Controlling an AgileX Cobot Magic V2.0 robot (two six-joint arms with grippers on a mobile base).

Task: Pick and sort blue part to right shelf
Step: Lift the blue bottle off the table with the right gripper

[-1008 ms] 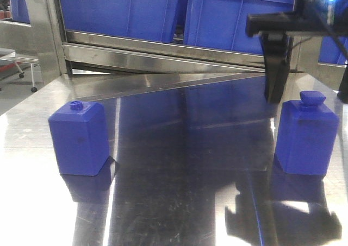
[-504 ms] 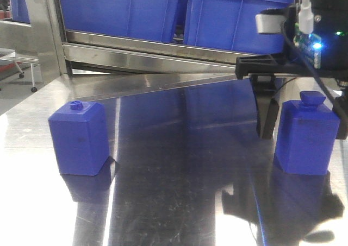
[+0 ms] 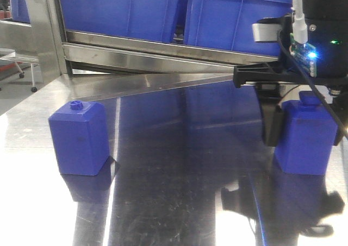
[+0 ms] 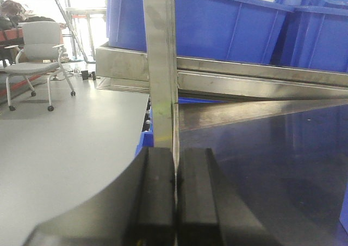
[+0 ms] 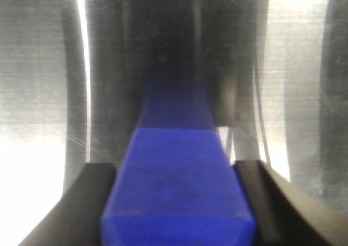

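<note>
My right tool (image 5: pixel 176 202) sits over the blue part (image 3: pixel 304 140), one finger on each side. I cannot tell if it is squeezing. The blue part stands upright on the shiny tabletop (image 3: pixel 179 164), near the right shelf (image 3: pixel 147 45). My left tool (image 4: pixel 175 202) is closed tight, holding nothing.

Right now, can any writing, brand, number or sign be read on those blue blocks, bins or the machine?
None can be read.
The blue part, the squarer blue block and the blue bins show bare plastic.
The small circuit board above the part may carry markings, too small to read.
</note>
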